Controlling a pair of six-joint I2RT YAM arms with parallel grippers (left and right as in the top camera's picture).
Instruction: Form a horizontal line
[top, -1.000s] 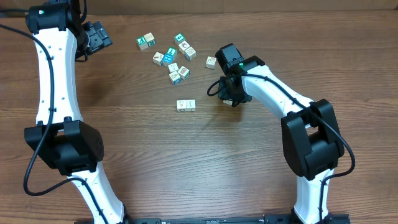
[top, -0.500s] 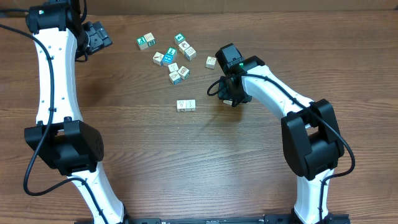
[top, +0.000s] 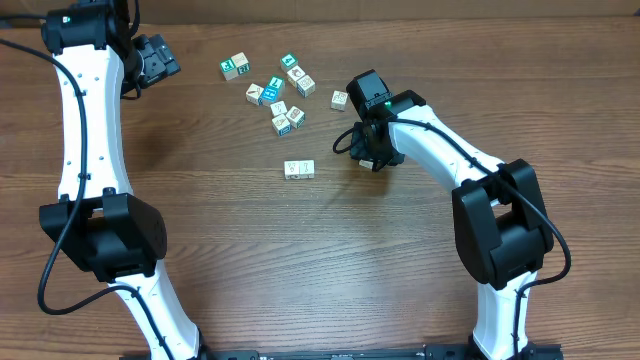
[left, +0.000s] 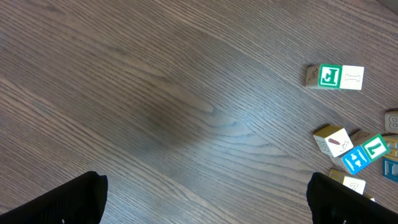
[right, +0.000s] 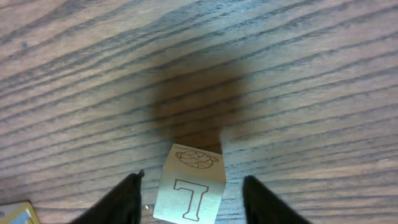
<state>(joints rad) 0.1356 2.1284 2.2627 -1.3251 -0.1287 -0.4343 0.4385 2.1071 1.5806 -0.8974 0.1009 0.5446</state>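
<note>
1. Row (top: 299, 169): two pale cubes touching side by side at mid-desk, nearer the front than the loose cubes (top: 277, 92).
2. Right fingers (right: 124, 202): apart, straddling a pale T cube (right: 189, 194) on the desk (right: 298, 74). A gap shows on each side.
3. T cube: to the right of the row, apart from it.
4. Left fingers (left: 68, 202): spread wide, holding nothing, near the desk's far left.

Overhead: straight down, whole table (top: 300, 260); left wrist: oblique, shares loose cubes (left: 356, 157); right wrist: close, seemingly steep, T cube (right: 189, 191).
</note>
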